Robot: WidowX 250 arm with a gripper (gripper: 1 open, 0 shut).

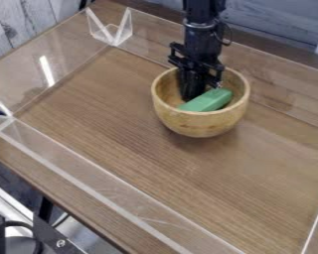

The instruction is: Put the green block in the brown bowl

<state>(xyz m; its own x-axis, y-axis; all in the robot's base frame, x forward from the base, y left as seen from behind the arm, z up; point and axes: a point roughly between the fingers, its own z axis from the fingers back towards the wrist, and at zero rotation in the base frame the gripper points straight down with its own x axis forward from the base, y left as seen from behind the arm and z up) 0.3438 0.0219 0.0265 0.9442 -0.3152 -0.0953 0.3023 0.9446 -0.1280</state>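
Beneath me spreads the wooden table [115, 129], and on it, towards its far side, sits the brown bowl [199, 122]. I reach down into that bowl with my dark gripper [191, 92], low over its inside; whether my fingers are apart or together I cannot tell from this view. The green block [210, 100] lies within the bowl's walls, slantwise, right beside my fingertips. I judge the placing all but done: next I should make sure I am free of the block, then lift straight up without catching the rim
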